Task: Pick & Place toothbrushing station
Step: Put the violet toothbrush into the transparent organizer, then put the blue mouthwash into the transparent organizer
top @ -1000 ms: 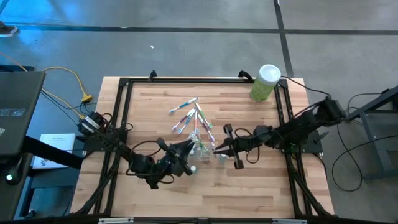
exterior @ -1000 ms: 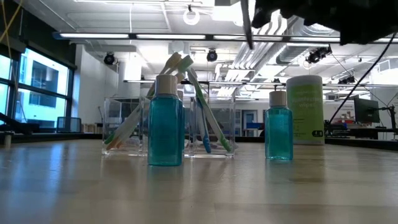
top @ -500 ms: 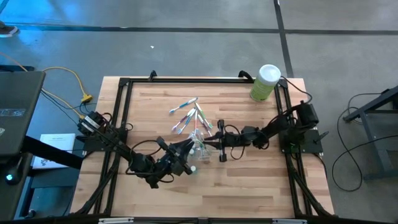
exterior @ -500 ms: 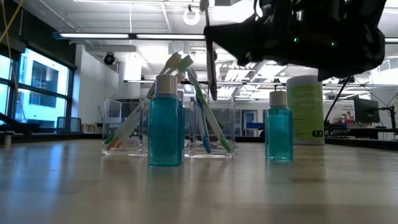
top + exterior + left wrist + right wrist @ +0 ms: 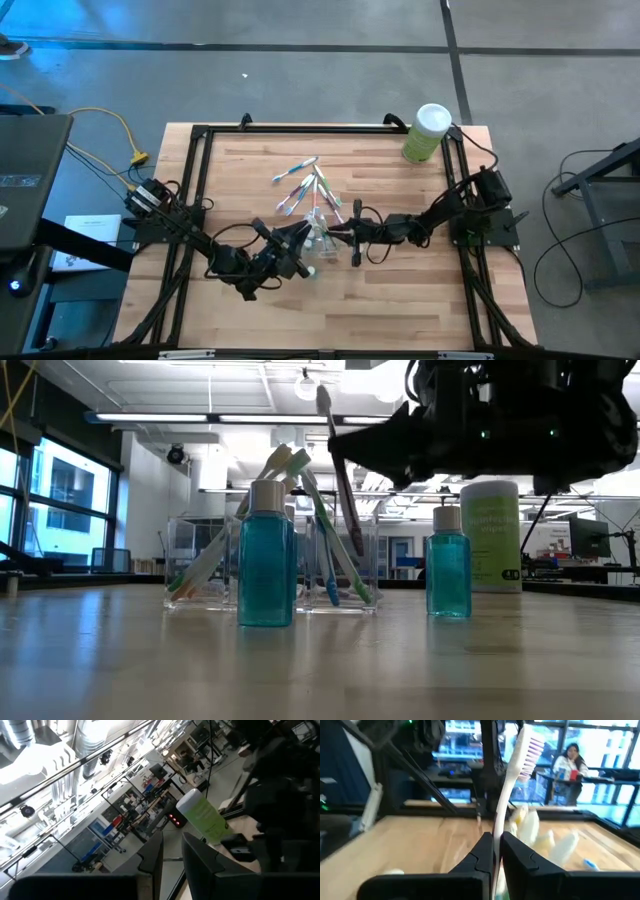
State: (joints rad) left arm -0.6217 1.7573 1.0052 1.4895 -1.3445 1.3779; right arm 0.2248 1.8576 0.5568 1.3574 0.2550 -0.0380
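The clear holder (image 5: 200, 565) stands on the table with several pastel toothbrushes (image 5: 285, 470) leaning in it; from above it shows at mid-table (image 5: 322, 238). My right gripper (image 5: 345, 234) hovers level beside it, shut on a white toothbrush (image 5: 512, 785) with purple bristles. That brush's lower end (image 5: 356, 550) shows at the holder's right compartment; whether it is inside I cannot tell. My left gripper (image 5: 303, 243) hangs high on the holder's left side, its fingers (image 5: 150, 857) a narrow gap apart with nothing between them. More toothbrushes (image 5: 303, 180) lie loose on the table farther back. My right gripper pinches the toothbrush's handle (image 5: 496, 836) between its two fingers, below the head. The fingers lie level, coming from the table's right, across the handle. The brush stands nearly upright and slightly tilted, head (image 5: 323, 398) up, lifted clear of the table.
Two teal bottles with white caps (image 5: 266, 555) (image 5: 447, 565) stand near the holder on the near side. A tall green canister (image 5: 428, 132) stands at the far right corner. A black frame edges the wooden table (image 5: 400, 300). A person (image 5: 570, 760) sits in the room beyond.
My right gripper has come down and moved toward the table's left, to the holder, tipping to level as it went. It stays shut on the toothbrush, which has sunk with it; the brush's lower end now stands at the holder's right compartment.
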